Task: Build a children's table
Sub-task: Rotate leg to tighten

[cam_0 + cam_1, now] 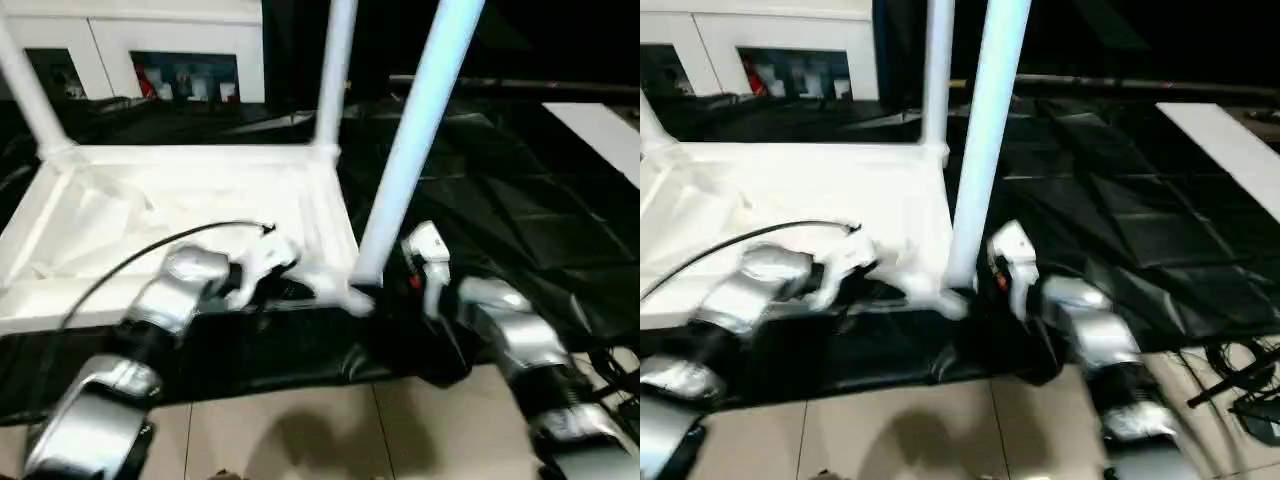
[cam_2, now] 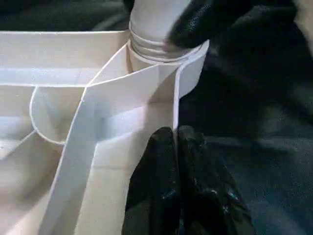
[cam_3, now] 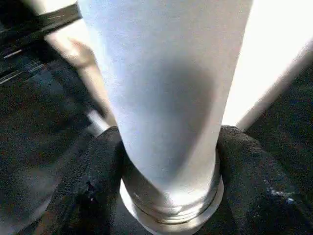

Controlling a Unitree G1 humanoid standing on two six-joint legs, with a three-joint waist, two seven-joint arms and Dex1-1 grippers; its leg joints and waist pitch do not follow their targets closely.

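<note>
The white tabletop (image 1: 150, 220) lies upside down on a black mat, ribbed underside up. One leg (image 1: 25, 90) rises from its far left corner and another leg (image 1: 335, 70) from its far right corner. A third leg (image 1: 415, 140) stands in the near right corner socket (image 2: 161, 54). My right gripper (image 3: 168, 191) is shut on this leg's base, one black finger (image 3: 98, 186) on each side. My left gripper (image 2: 177, 147) is shut on the tabletop's thin rim wall just beside that corner, also seen from above as the left gripper (image 1: 288, 288).
A white cabinet (image 1: 150, 40) with glass doors stands at the back. The black mat (image 1: 500, 220) spreads to the right, and a white board (image 1: 600, 130) lies at its far right. Pale floor tiles (image 1: 300, 430) lie nearest me. Loose cables (image 1: 1240, 390) lie at the right.
</note>
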